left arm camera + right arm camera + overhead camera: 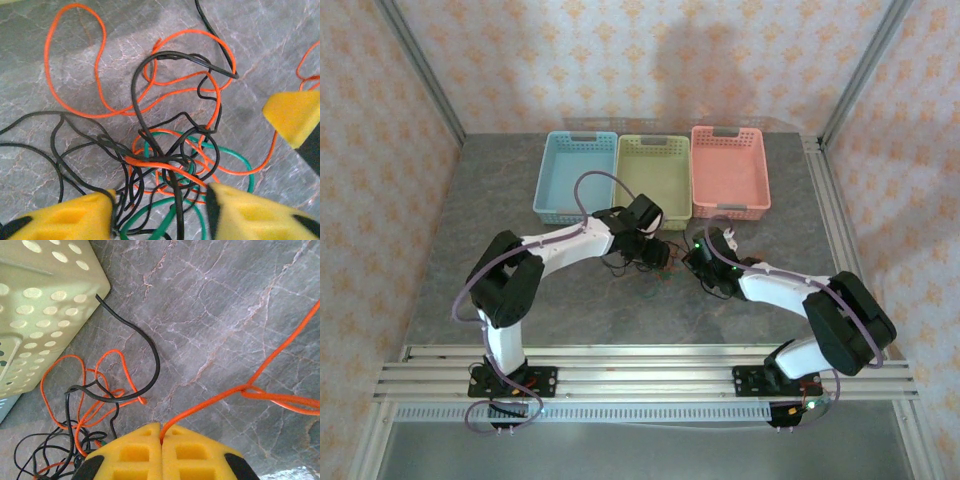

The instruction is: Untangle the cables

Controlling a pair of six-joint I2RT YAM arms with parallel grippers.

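Several thin cables (165, 160) — orange, black, green — lie knotted; left pincer (160, 200) gapes, right pincer (161, 430) clamps the orange cable (247, 388).

Cables (165, 165): orange, black, green; knotted heap flat on tabletop (280, 45).

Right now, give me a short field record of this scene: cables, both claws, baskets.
cables: orange, black and green strands knotted in one tangle on the table
left claw: open, fingers astride the tangle
right claw: shut on an orange cable that comes out between its fingertips
baskets: blue basket, green basket, pink basket, side by side at the far edge
task status: cables not yet separated
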